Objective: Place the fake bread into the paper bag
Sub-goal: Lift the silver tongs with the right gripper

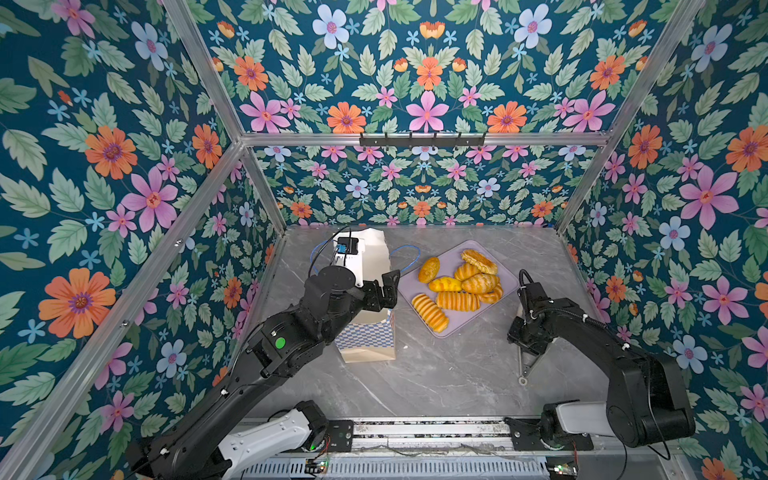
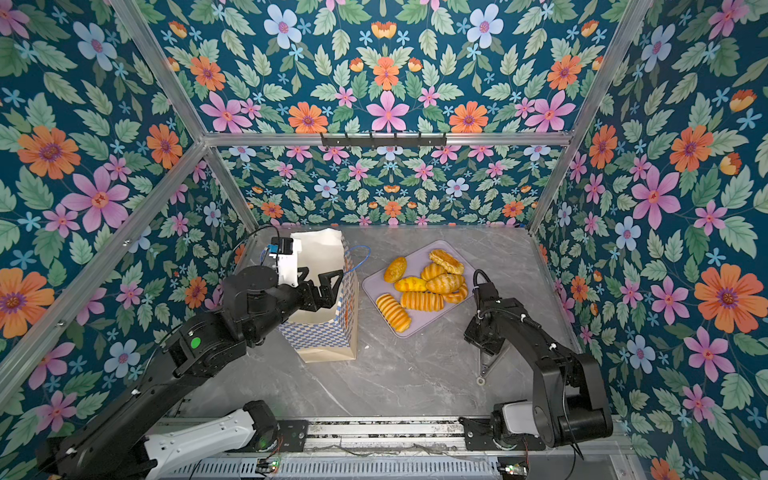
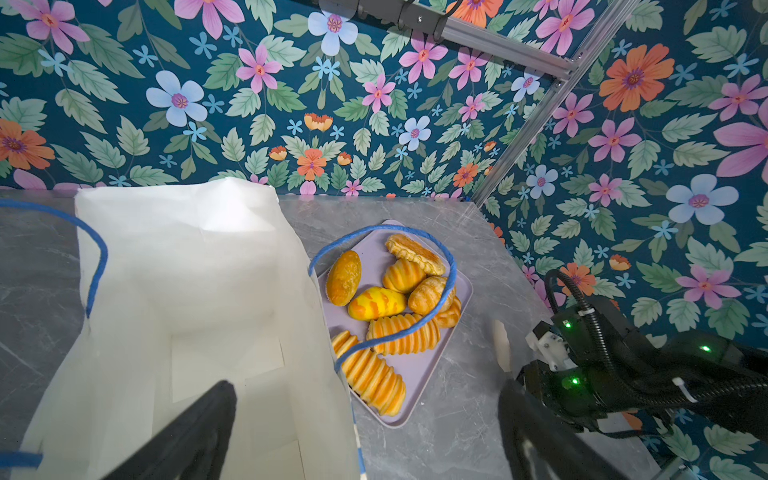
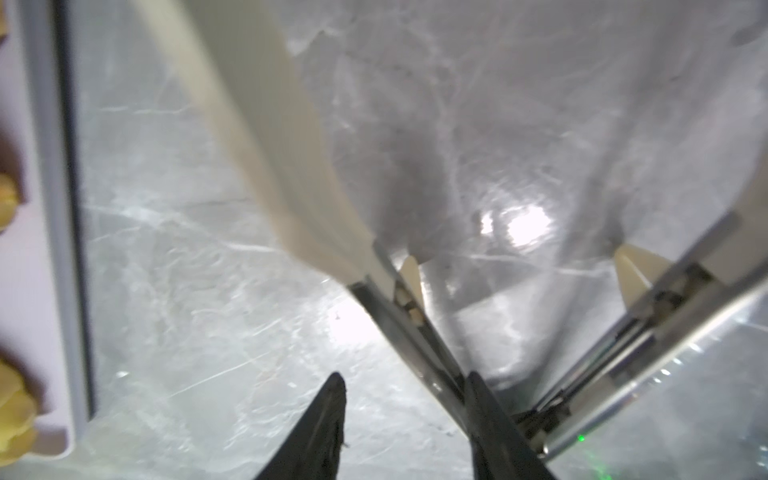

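The left hand [image 2: 322, 277] hovers at the mouth of the paper bag [image 1: 365, 336] with its fingers [image 3: 208, 424] spread wide. Both fingers are above the bag's rim, and neither is pinching the paper. It probably means to keep the bag upright and its mouth open for loading.

All the bread [image 1: 457, 299] I can see lies heaped on the lavender tray [image 3: 419, 370], just beyond that hand's outer finger. What I can see of the bag's inside is bare.

The right hand [image 4: 405, 378] is low over the worktop [image 1: 436, 374], on the far side of the tray from the bag. It sits over a pair of tongs [image 1: 525, 359]. Its fingers are partly apart with bare worktop between them. One arm of the tongs runs against one finger, but I see no clamp on it yet. It probably means to pick the tongs up to lift the glossy loaves.
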`<state>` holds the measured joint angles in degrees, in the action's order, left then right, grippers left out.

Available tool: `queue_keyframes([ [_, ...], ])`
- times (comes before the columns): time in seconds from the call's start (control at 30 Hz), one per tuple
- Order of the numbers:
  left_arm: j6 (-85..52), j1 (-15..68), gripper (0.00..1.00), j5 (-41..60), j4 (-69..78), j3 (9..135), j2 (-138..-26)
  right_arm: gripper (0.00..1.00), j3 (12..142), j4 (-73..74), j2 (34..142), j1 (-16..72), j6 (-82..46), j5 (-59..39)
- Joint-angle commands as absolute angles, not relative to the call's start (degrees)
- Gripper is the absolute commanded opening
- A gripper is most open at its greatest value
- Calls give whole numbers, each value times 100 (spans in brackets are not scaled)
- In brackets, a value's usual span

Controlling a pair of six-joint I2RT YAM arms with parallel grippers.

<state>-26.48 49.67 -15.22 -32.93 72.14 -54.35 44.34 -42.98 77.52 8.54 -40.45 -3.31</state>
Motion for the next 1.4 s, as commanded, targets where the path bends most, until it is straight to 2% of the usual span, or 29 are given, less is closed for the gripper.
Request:
queue_keyframes([
  [0.0, -2672, 4966, 100, -1542, -3146, 7190, -5367, 47, 4496, -4261, 7735, 972, -4347, -601],
  [0.1, -2672, 4966, 100, -1556, -3155, 7157, -5317, 48, 4554, -4407, 7591, 1041, -4442, -565],
  [0.3, -2650, 4966, 100, -1530, -3079, 7071, -5247, 66, 4587, -5102, 6471, 1057, -4634, -224],
  [0.47, -2586, 4966, 100, -1459, -3006, 7050, -5247, 75, 4402, -5650, 5908, 1055, -4837, -2],
  [0.6, -2567, 4966, 100, -1423, -2997, 7033, -5204, 83, 3983, -5541, 5733, 1056, -5032, 36],
  [0.9, -2601, 4966, 100, -1450, -3093, 7005, -5115, 90, 3695, -4686, 6573, 1059, -5004, 218],
  [1.03, -2645, 4966, 100, -1487, -3094, 6986, -5071, 99, 3826, -4550, 6919, 1057, -4937, 498],
  [1.37, -2663, 4966, 100, -1520, -3137, 6997, -5058, 99, 3920, -4200, 7337, 1061, -4778, 721],
])
